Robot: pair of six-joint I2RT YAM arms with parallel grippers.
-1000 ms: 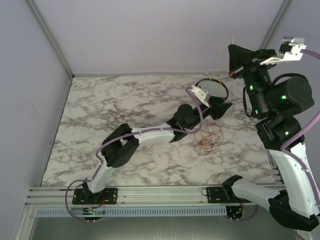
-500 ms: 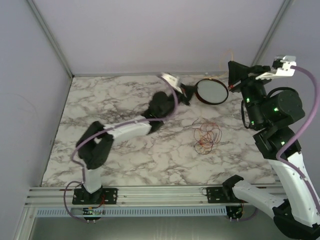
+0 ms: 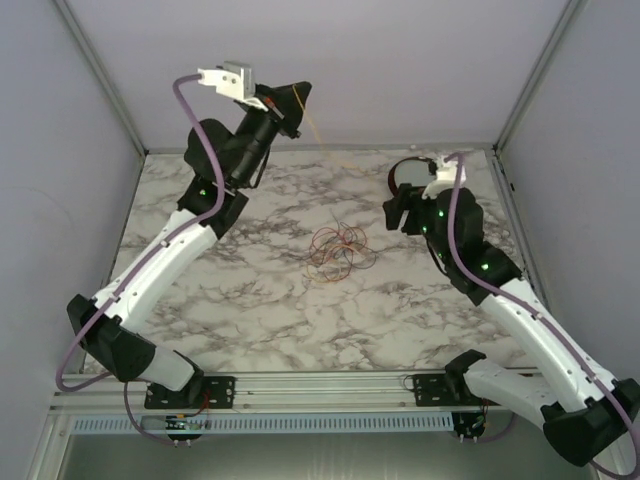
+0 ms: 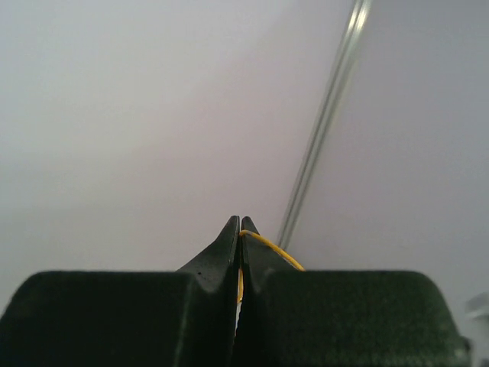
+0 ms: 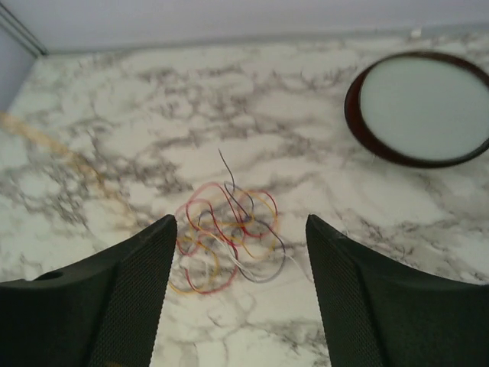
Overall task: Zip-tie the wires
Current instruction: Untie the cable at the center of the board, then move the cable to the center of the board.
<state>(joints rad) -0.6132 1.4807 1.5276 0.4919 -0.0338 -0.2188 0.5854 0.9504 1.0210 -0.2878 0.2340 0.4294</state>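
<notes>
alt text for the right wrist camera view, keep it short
A loose tangle of thin red, orange, yellow and dark wires lies on the marble table, framed between the right arm's fingers, which stand open. A dark-rimmed round white dish sits at the upper right.

We see the bunch of thin multicoloured wires [image 3: 337, 252] central on the marbled surface [image 3: 250, 300], the dark-rimmed round dish [image 5: 424, 99] behind-right.

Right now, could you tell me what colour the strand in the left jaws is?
The strand is yellow, clearest in the left wrist view.
</notes>
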